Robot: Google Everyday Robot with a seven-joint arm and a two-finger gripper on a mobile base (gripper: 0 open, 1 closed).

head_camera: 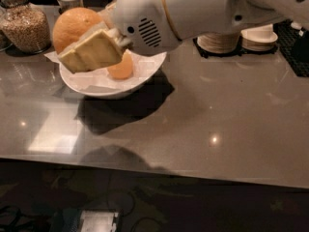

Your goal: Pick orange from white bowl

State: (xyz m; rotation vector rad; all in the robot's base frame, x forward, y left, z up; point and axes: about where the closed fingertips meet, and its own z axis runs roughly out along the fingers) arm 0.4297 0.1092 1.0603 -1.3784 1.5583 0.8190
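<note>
A large orange (72, 25) hangs above the left rim of the white bowl (96, 89), clear of the crumpled paper lining. My gripper (71, 46) is shut on it. One cream finger (91, 50) lies across the orange's front, and the other is hidden behind the fruit. The white arm reaches in from the upper right and covers the back of the bowl. A second, smaller orange (121, 66) still lies in the bowl, just under the wrist.
Glass jars of grain (26, 25) stand at the back left, close behind the held orange. Stacks of plates topped with small upturned bowls (258, 35) sit at the back right. The grey counter's front edge (154, 170) runs along the bottom.
</note>
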